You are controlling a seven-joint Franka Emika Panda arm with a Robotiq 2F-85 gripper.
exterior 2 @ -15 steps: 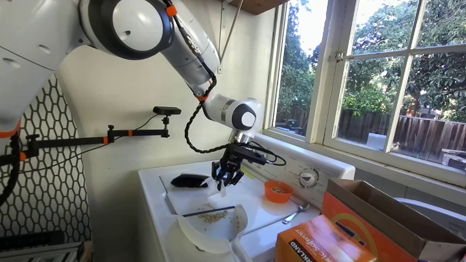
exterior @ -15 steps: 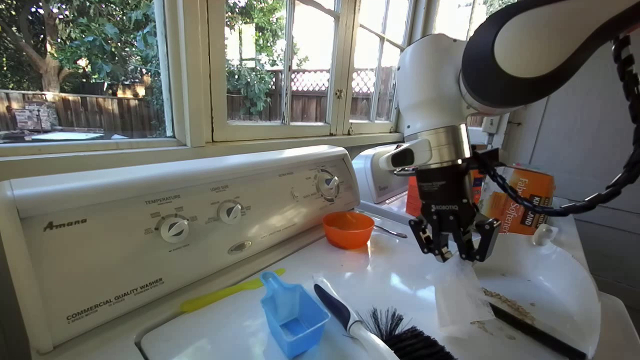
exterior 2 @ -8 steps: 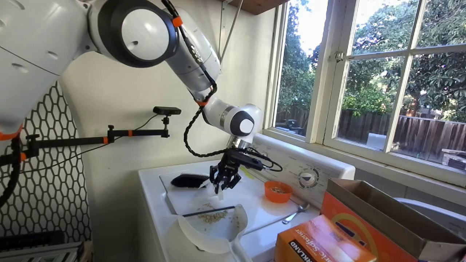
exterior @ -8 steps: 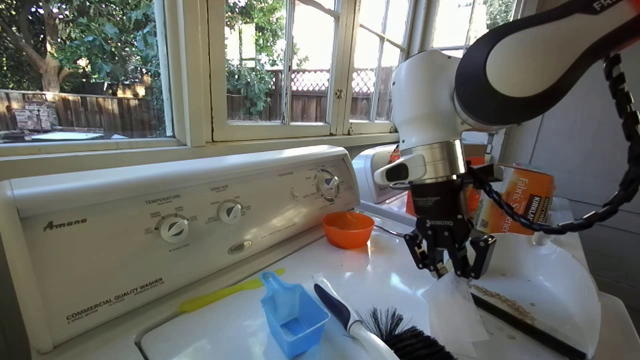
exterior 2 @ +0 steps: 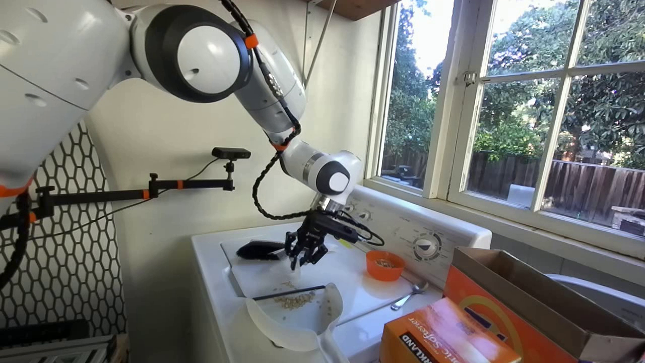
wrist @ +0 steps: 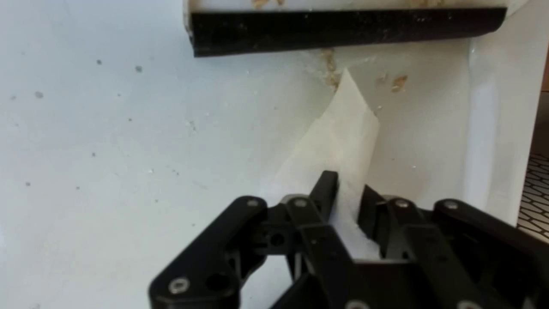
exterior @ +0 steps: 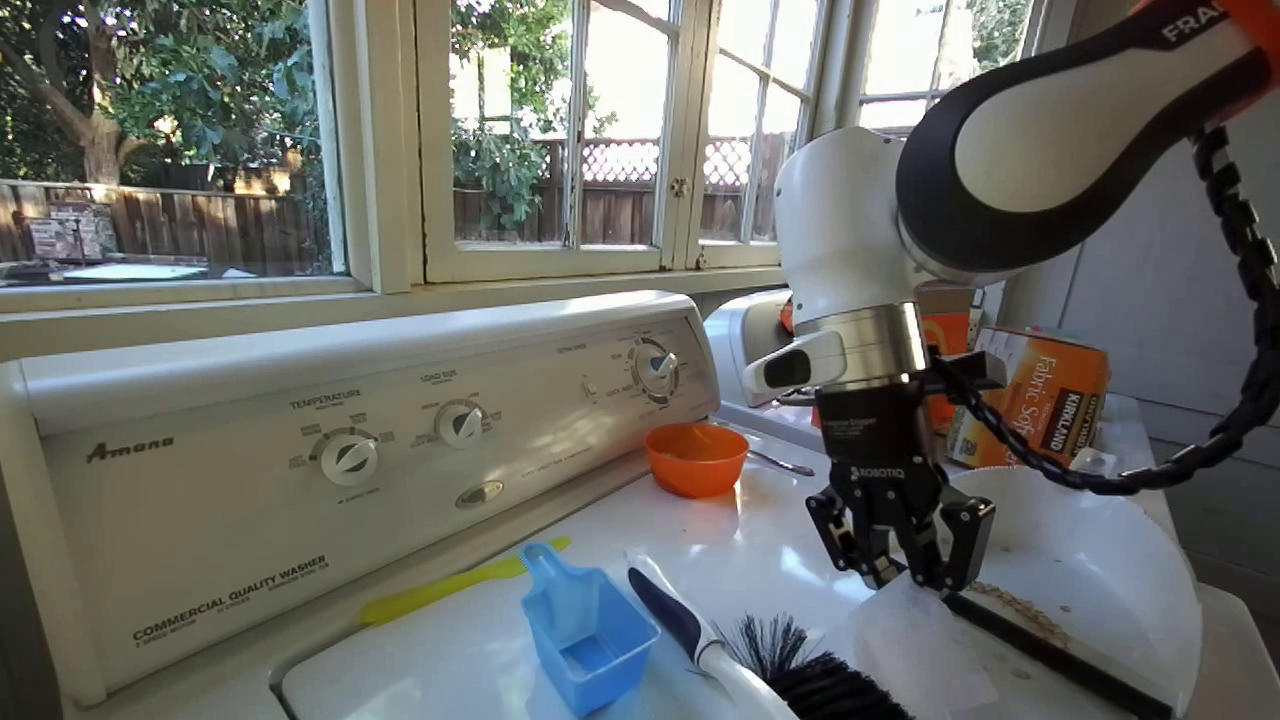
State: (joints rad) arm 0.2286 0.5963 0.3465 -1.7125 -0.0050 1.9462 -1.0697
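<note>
Washer top (exterior 2: 347, 269) below a window (exterior 2: 524, 76); orange bowl (exterior 2: 385, 273), right of centre in an exterior view, and dustpan (exterior 2: 282, 334), lower centre, hold flakes (exterior 2: 295, 301); end effector (wrist: 348, 195) grips white sheet (wrist: 345, 128).

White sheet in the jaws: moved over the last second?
Yes, downward: in an exterior view the gripped top of the white sheet now sits farther below the level of the orange bowl, which hasn't moved.
</note>
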